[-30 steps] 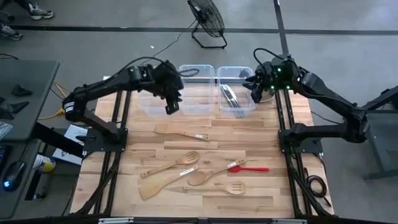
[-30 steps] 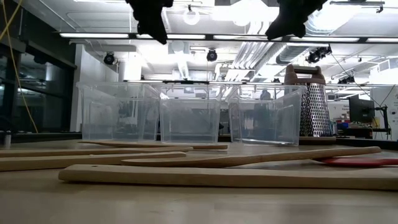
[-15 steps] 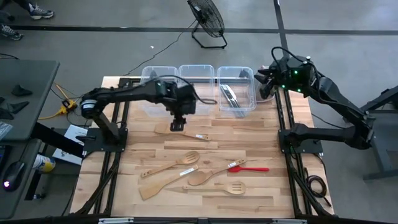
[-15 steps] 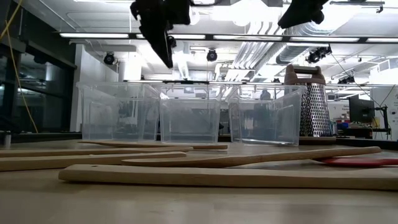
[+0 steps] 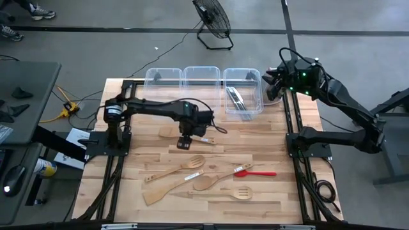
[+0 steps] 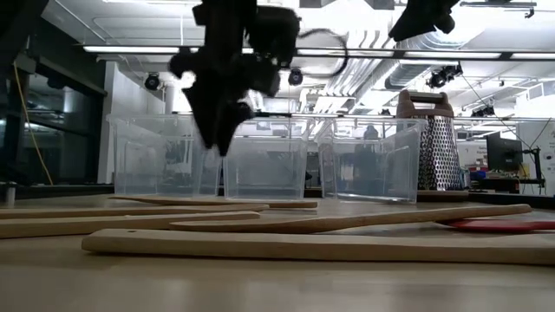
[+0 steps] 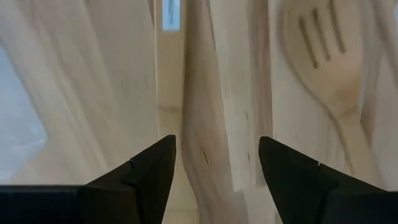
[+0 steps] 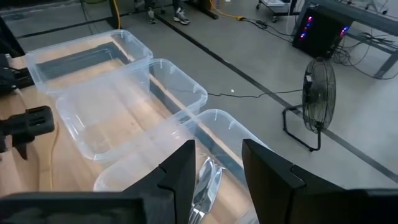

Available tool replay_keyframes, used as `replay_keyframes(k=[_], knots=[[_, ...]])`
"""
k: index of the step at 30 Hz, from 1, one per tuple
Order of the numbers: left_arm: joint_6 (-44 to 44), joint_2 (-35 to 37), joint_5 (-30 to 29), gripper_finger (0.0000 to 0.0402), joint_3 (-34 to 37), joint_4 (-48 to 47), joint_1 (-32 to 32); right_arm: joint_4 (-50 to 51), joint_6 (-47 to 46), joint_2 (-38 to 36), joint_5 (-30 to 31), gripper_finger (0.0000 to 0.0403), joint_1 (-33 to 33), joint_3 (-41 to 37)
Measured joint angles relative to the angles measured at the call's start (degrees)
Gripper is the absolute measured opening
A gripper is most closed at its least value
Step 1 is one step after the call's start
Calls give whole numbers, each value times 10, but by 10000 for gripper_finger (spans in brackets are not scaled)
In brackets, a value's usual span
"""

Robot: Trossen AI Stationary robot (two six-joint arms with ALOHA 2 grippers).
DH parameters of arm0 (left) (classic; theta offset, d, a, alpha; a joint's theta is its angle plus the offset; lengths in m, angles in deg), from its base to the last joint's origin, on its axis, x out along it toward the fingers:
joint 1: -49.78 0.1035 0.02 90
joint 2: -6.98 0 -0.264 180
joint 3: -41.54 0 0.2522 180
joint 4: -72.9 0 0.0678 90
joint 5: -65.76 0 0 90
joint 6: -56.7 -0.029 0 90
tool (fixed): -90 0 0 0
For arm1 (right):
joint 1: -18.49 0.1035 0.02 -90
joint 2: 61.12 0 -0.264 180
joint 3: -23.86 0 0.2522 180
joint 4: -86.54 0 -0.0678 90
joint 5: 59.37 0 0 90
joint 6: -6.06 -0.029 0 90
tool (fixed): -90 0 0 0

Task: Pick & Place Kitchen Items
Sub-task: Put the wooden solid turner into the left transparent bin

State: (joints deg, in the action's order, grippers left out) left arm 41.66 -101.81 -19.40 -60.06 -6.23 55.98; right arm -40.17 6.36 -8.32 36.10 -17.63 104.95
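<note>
My left gripper hangs open a little above the far pale wooden spatula, which lies flat on the table. In the left wrist view its left finger stands over a pale wooden handle without touching it. In the low view it is clear of the table. My right gripper is open and empty, high over the table's far right corner, beside the right tub. That tub holds silver metal utensils.
Three clear tubs stand along the far edge, the left and middle ones showing nothing inside. Wooden spoons and spatulas, a slotted one and a red spatula lie near the front. A metal grater stands far right.
My left gripper has come from above the tubs toward the table's near edge and down, and now hangs low over the far wooden spatula. My right gripper has drawn back a little toward the far right corner. The utensils have stayed where they were.
</note>
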Motion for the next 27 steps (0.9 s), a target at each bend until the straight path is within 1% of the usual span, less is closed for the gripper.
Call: replay_keyframes(k=[2,4,9,12,15,19,27], knots=[[16,0,-2,229,33,32,1,0,6,-1,0,124,0,0],[26,3,-18,229,67,28,2,1,12,-2,0,124,0,0],[13,8,-58,229,127,85,1,3,14,-4,0,124,0,0],[3,8,-76,229,145,138,1,2,11,-4,-7,124,0,0],[-1,9,-99,229,152,145,2,7,11,-4,-11,124,0,0],[-24,10,-97,229,161,161,2,10,9,-4,-12,124,0,0],[-23,14,-53,229,223,207,3,10,8,-4,-12,124,0,0]])
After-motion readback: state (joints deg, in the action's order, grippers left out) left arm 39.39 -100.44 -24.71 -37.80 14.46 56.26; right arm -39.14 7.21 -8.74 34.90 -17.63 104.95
